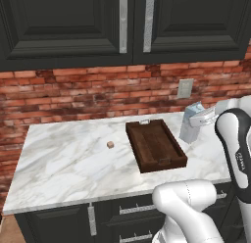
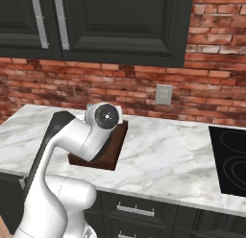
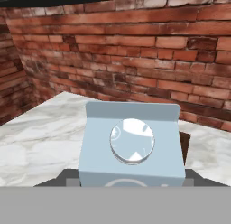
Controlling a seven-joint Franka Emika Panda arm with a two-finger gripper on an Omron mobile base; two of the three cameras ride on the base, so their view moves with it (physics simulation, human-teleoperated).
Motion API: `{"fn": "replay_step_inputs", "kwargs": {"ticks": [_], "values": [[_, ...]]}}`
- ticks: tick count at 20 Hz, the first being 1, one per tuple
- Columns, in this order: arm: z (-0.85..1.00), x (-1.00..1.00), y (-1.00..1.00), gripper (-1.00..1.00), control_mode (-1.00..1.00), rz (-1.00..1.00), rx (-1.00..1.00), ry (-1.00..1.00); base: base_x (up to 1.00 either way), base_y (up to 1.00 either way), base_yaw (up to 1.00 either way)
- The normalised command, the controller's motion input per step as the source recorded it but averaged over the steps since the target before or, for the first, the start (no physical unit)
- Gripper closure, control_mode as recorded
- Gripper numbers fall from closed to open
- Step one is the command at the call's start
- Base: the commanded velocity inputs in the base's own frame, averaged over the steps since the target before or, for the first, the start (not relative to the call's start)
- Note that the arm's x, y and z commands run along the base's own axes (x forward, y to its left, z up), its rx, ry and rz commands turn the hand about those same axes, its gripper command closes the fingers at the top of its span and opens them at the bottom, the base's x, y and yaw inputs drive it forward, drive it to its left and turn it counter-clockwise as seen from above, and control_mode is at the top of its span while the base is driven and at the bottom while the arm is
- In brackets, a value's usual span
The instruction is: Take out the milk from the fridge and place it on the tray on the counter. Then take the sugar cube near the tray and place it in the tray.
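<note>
While I hold the milk carton upright in my end effector, clamped on its sides, it hangs high up in front of the tray; its round cap faces my hand camera; the sugar cube sits left of the tray — apart from it.

The pale blue milk hangs upright in front of the empty brown tray — the sugar cube lies left of it.
</note>
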Motion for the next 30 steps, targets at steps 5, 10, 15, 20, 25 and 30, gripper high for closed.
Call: {"fn": "replay_step_inputs", "kwargs": {"ticks": [5,10,15,20,25,30], "values": [[-0.24,0.56,-0.15,1.0,-1.0,0.11,0.0,-0.01,0.0,0.0,0.0],[-0.21,0.59,0.0,1.0,-1.0,0.03,0.0,0.0,0.0,0.0,0.0],[-0.29,0.61,0.05,1.0,-1.0,0.0,0.0,0.04,0.0,0.0,0.0],[-0.35,0.39,0.39,1.0,-1.0,0.0,0.0,-0.02,0.0,0.0,0.0],[-0.24,0.43,0.4,1.0,-1.0,0.0,0.0,-0.07,0.0,0.0,0.0],[-0.24,0.45,0.21,1.0,-1.0,0.0,0.0,-0.01,0.0,0.0,0.0]]}}
